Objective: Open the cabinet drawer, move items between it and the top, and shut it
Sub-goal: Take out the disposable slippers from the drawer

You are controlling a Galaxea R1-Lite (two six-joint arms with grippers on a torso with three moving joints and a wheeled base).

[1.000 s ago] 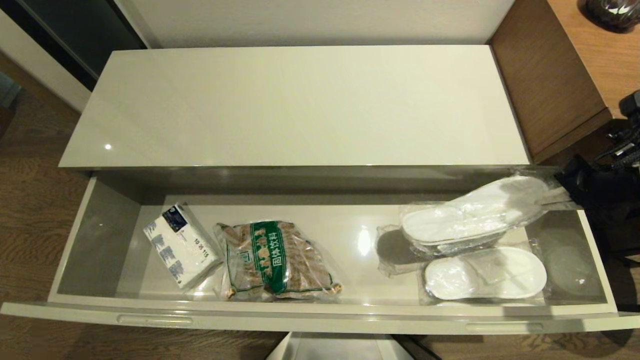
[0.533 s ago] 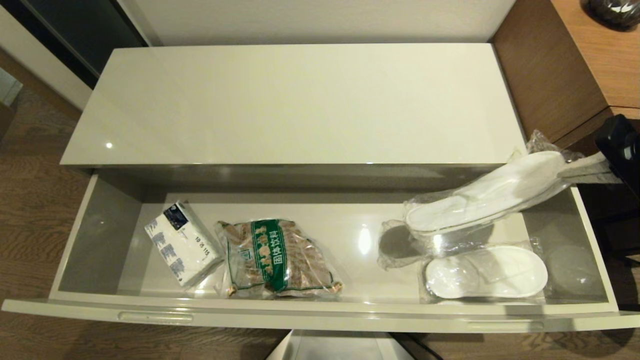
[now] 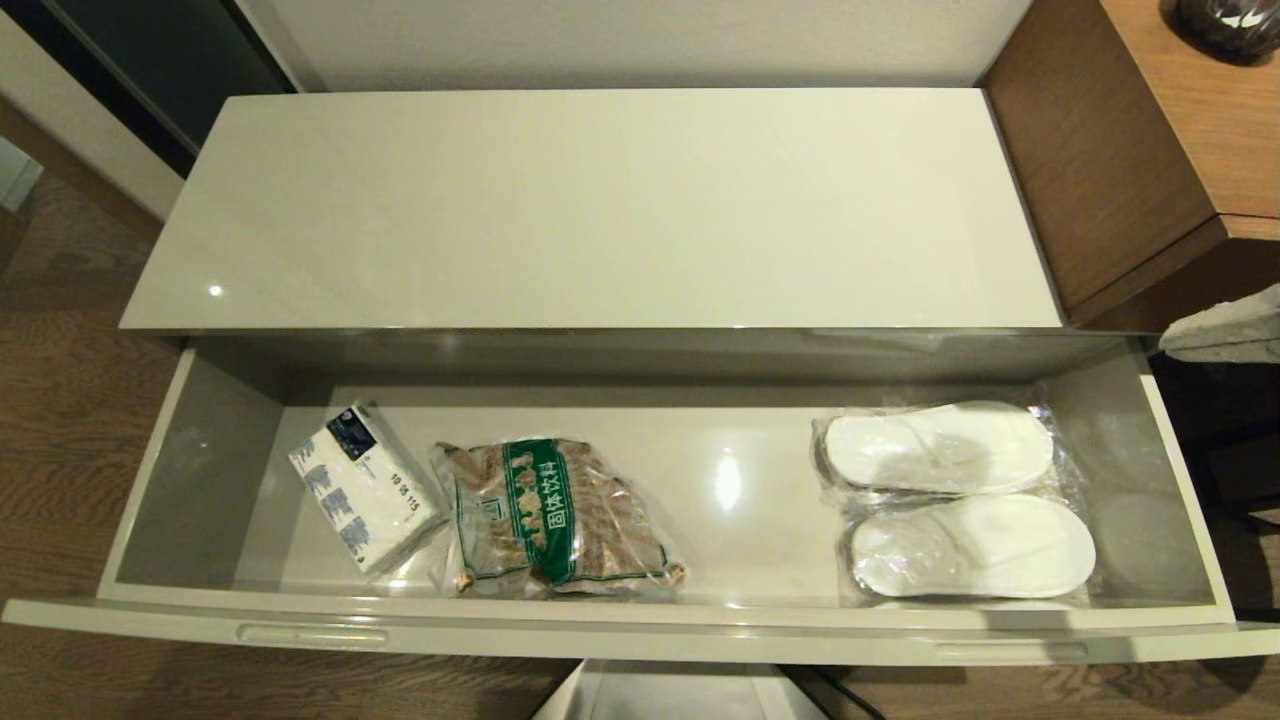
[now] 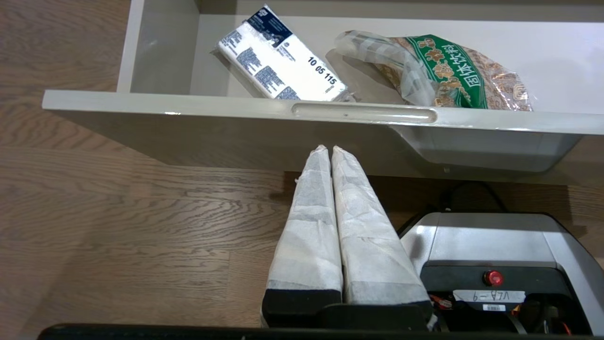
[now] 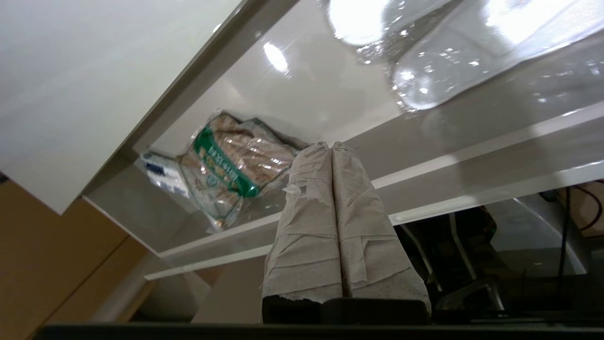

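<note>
Since a second ago the upper slipper bag has slipped from the right gripper [image 3: 1190,340] and fallen back into the cabinet drawer [image 3: 640,630]; the gripper, then at the drawer's right end with the bag lifted, now sits off at 3 o'clock beyond the drawer wall, its wrapped fingers pressed together on nothing. Both items [image 3: 960,500] lie flat, side by side, at the drawer's 4 o'clock end, while the top [image 3: 590,210] at 12 o'clock holds neither. The left gripper [image 4: 330,151] hangs closed and empty below the drawer front. To redo the lift well, the right gripper probably should open wide, come down over the nearer bag's edge, pinch slipper and plastic together, not film alone, then rise slowly before swinging toward the top.
</note>
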